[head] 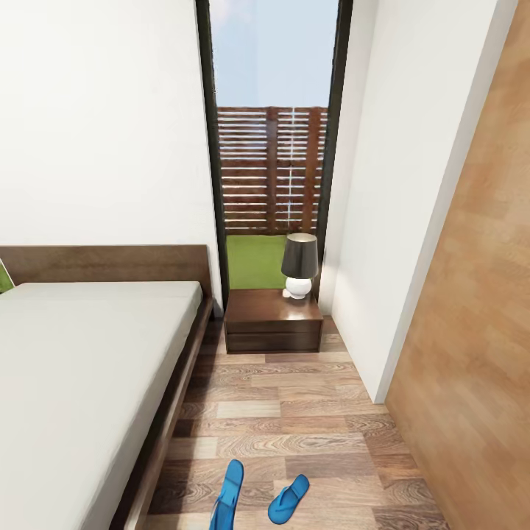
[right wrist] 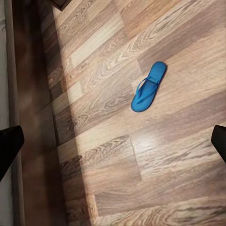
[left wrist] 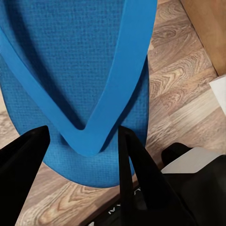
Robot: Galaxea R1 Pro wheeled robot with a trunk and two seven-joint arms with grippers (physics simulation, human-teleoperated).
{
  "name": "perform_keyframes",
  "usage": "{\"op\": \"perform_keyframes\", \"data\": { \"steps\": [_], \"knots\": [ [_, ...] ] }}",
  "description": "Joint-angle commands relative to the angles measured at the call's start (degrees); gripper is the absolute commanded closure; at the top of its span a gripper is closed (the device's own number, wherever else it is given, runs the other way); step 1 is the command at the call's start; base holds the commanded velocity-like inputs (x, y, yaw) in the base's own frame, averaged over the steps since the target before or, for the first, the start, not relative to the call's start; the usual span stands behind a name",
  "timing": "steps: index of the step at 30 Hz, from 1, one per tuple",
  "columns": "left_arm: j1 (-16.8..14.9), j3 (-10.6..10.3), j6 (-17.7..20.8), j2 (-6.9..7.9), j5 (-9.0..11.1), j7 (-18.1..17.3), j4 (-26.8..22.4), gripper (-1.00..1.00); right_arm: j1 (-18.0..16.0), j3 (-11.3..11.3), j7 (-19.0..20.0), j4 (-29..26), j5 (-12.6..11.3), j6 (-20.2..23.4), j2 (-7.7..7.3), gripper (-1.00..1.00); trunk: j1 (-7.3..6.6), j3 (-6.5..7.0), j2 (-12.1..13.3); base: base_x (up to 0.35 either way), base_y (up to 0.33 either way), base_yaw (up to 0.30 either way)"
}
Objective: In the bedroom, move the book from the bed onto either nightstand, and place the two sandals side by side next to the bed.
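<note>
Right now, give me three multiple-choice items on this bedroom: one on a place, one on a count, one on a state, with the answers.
1. Where does the lamp stand?
A. on the bed
B. on the nightstand
C. on the floor

2. How many blue sandals show in the head view?
A. one
B. two
C. three

3. How are the fingers of the left hand set at the near sandal?
A. one on each side of its strap end
B. far from it
C. both on one side of it

Answers:
1 B, the lamp sits on top of the dark nightstand by the window.
2 B, one sandal is near the bed and a second sandal lies flat on the floor beside it.
3 A, the left wrist view shows a dark finger on either side of the strap's point.
</note>
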Motion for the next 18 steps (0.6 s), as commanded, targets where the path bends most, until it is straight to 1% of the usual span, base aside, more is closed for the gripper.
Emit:
{"op": "perform_keyframes", "data": {
  "steps": [1,2,6,18],
  "knots": [
    [-0.1,-0.5,-0.3,-0.04,0.4,-0.2,0.1,1.0,0.0,-0.1,0.3,0.1,-0.3,0.1,0.0,-1.0,0.0,-0.06,0.0,0.0,0.0,0.0],
    [-0.1,-0.5,-0.3,-0.21,0.4,-0.2,0.1,1.0,-0.1,-0.1,0.3,0.1,-0.3,0.1,0.0,-1.0,0.0,-0.06,0.0,0.0,0.0,0.0],
    [-0.1,-0.5,-0.2,-0.63,0.4,-0.2,0.1,1.0,-0.1,-0.1,0.4,0.1,-0.3,0.1,0.0,-1.0,0.88,-0.78,-1.6,0.0,0.0,0.0],
    [-0.1,-0.5,-0.2,-0.73,0.4,0.0,0.1,1.0,0.0,-0.1,0.4,0.1,-0.3,0.1,0.0,-1.0,3.51,-2.94,-6.5,0.0,0.0,0.0]
  ]
}}
